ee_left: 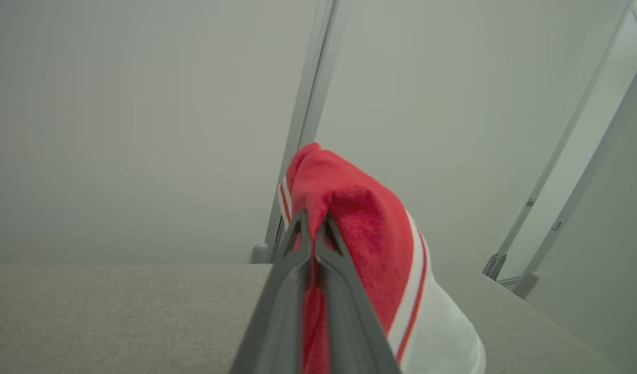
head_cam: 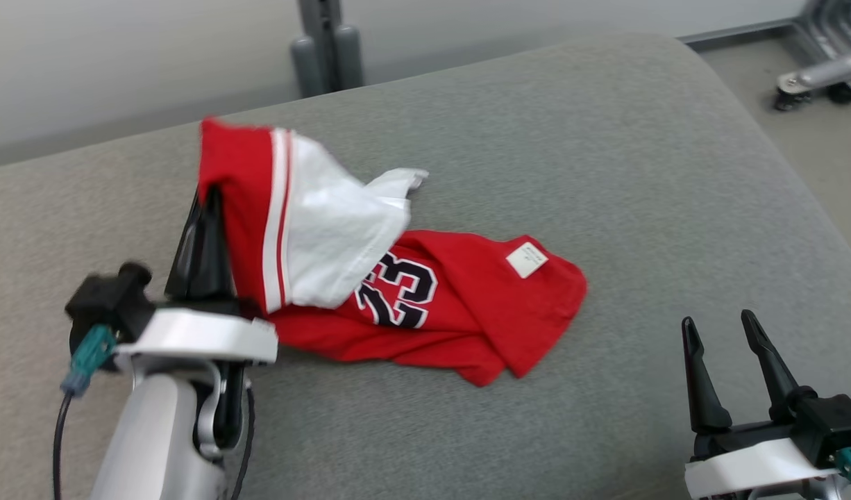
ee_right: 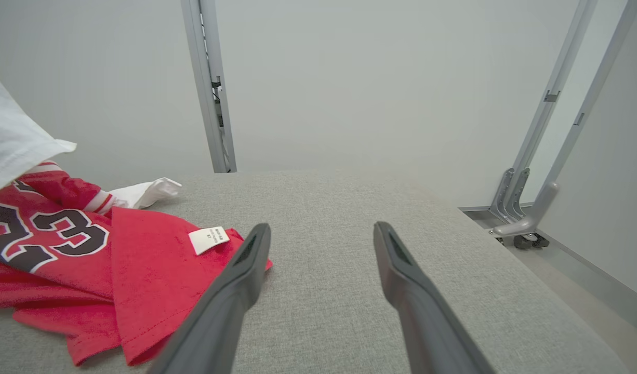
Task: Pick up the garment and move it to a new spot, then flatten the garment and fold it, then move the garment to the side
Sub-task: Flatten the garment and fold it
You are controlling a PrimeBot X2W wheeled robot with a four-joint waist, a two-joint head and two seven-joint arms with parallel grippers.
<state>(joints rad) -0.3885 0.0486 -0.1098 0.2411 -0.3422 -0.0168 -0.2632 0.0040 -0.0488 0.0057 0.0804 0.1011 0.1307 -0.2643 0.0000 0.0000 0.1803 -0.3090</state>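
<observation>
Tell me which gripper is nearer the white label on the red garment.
Right. The right gripper, open, is to the right of the label, not touching it. The left gripper is shut on the garment's striped edge, raised at its opposite, left end.

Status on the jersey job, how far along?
Done: the left gripper is shut on the garment at its striped end, raised off the grey cushion. In hand: the pick-up; most of the cloth lies crumpled on the cushion. Left: moving it, flattening, folding, setting aside. The right gripper is open, holding nothing.
</observation>
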